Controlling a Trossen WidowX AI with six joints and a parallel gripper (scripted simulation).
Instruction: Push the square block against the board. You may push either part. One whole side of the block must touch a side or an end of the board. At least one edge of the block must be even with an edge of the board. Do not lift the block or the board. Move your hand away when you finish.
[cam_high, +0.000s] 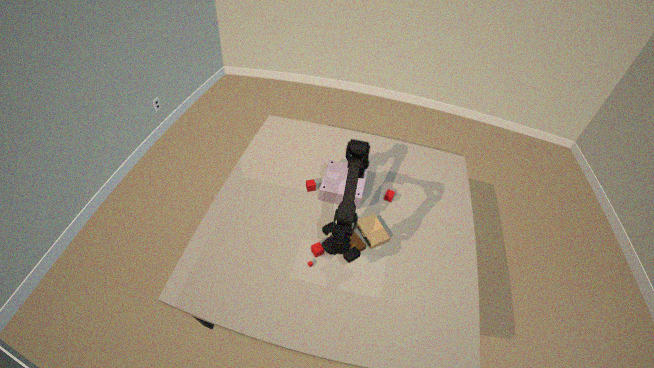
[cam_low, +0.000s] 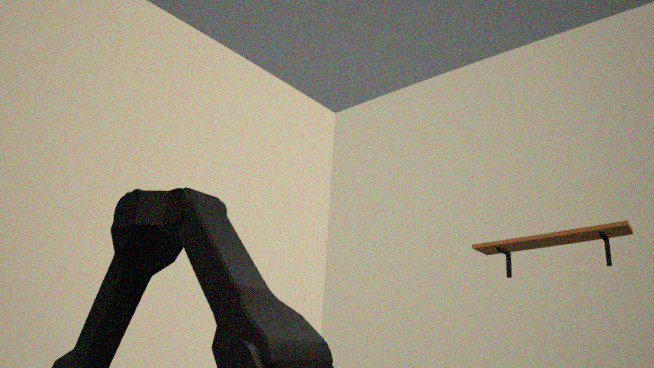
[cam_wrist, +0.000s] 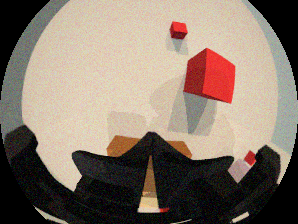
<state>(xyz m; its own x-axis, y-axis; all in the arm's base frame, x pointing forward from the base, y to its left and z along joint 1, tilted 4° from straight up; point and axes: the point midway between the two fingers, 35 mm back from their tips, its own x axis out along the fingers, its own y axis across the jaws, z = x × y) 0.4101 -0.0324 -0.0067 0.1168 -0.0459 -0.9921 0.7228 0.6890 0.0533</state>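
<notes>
Top view showed the light board (cam_high: 374, 231) (cam_wrist: 148, 204), the bigger wooden part, lying just beside the brown block (cam_high: 357, 242) (cam_wrist: 117, 145), which was partly hidden under the arm (cam_high: 351, 185) (cam_low: 240, 260). The block seemed stiff and rather light, likely to slide and turn easily, so it was better not to grip it but to push low at the middle of its far side. The fingers of the hand (cam_high: 341, 244) (cam_wrist: 151, 137) were together with nothing between; whether they touched the block, I could not tell.
</notes>
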